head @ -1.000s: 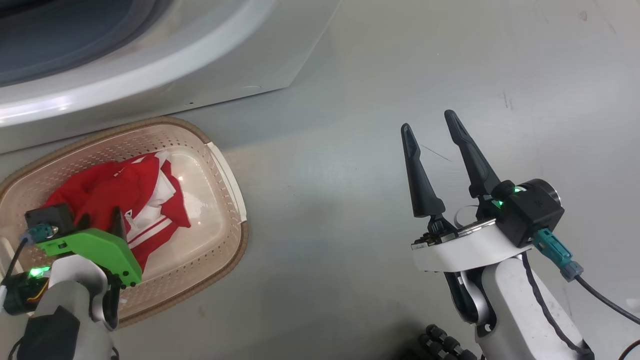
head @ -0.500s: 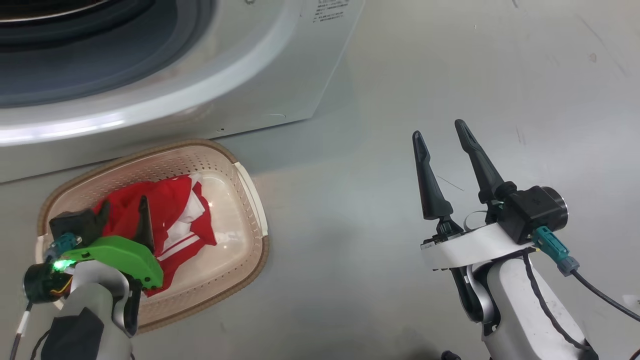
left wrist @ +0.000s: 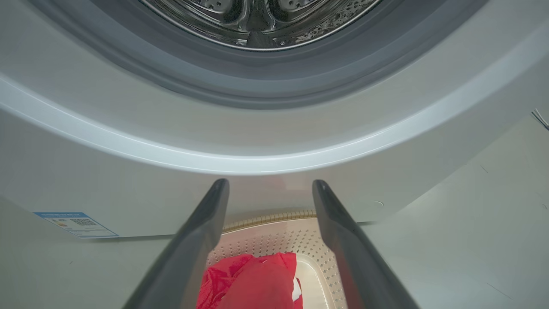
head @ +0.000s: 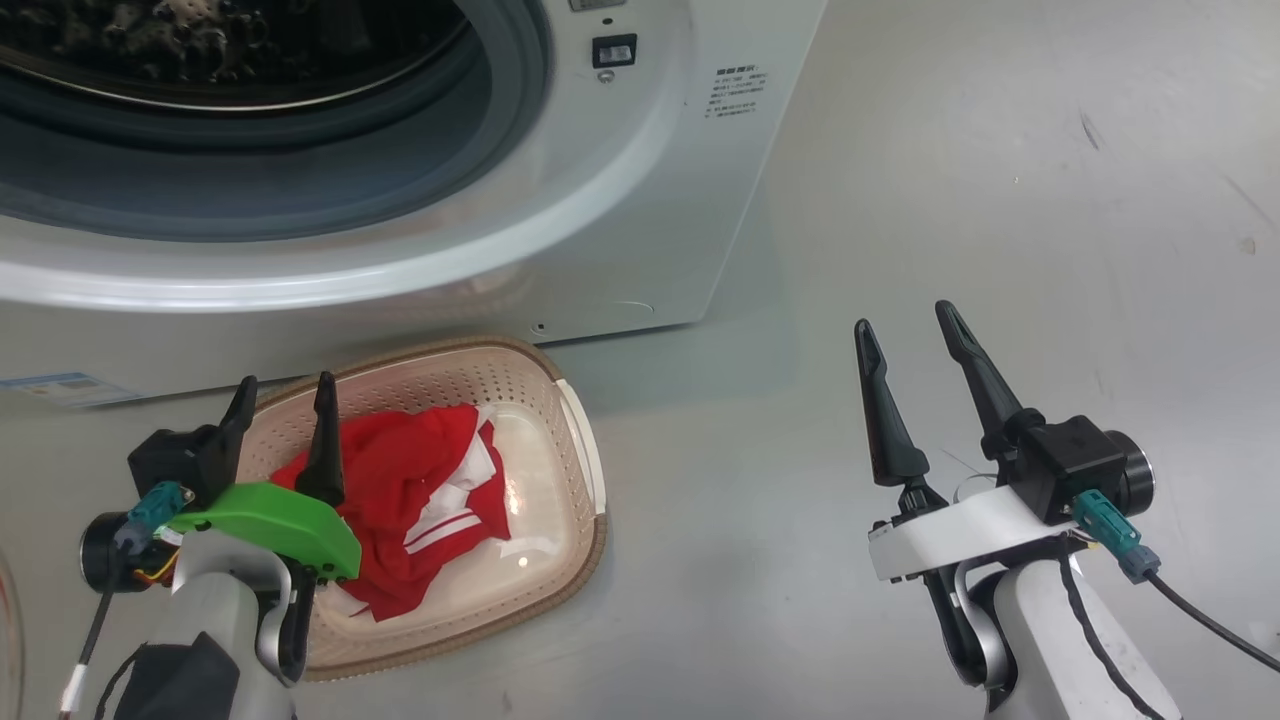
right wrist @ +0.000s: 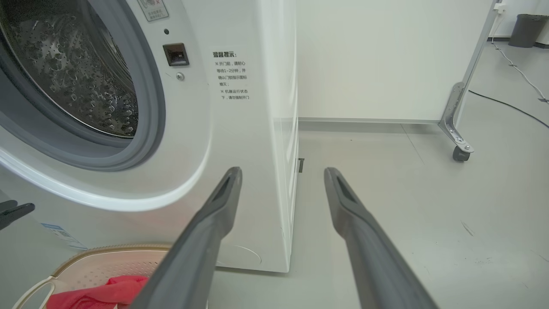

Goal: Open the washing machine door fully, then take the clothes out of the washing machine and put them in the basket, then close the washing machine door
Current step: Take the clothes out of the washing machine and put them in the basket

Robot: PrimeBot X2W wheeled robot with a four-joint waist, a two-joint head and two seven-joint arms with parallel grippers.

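Observation:
The white washing machine (head: pixel 620 200) stands with its drum (head: pixel 230 50) open, and no clothes show inside it. The washing machine door is out of view. On the floor just in front sits the cream basket (head: pixel 585 470) with red, white-striped clothes (head: pixel 420 500) lying in it. My left gripper (head: pixel 286 380) hangs open over the basket's left end, clear of the clothes, with nothing between its fingers. The left wrist view looks past this gripper (left wrist: pixel 270 182) at the basket rim (left wrist: pixel 266 218) and the clothes (left wrist: pixel 253 279). My right gripper (head: pixel 903 315) is open and empty over bare floor to the right.
A blue label (head: pixel 55 385) is stuck low on the machine's front. In the right wrist view, a white wall panel stands behind the machine, with a metal post on a caster (right wrist: pixel 461 150), a floor cable (right wrist: pixel 506 103) and a grey bin (right wrist: pixel 527 28) at the right.
The head camera has tilted up, bringing the drum into view. My left gripper has opened wide and lifted out of the red clothes, which stay in the basket. The right gripper stays open.

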